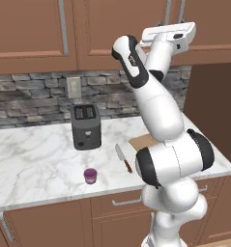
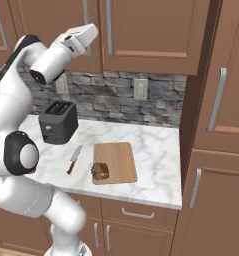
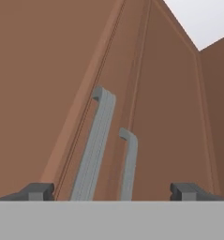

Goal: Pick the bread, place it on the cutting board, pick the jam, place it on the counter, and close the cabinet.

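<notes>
With the bread [image 2: 100, 171] on the cutting board [image 2: 115, 162] and the jam [image 1: 90, 175] on the counter [image 1: 35, 149], I hold the gripper [image 3: 112, 191] spread wide and empty before the cabinet [image 3: 62, 84], whose doors appear shut.

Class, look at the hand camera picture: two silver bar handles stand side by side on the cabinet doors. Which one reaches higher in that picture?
The left handle: its top bend sits well above that of the right handle, and it looks wider.
</notes>
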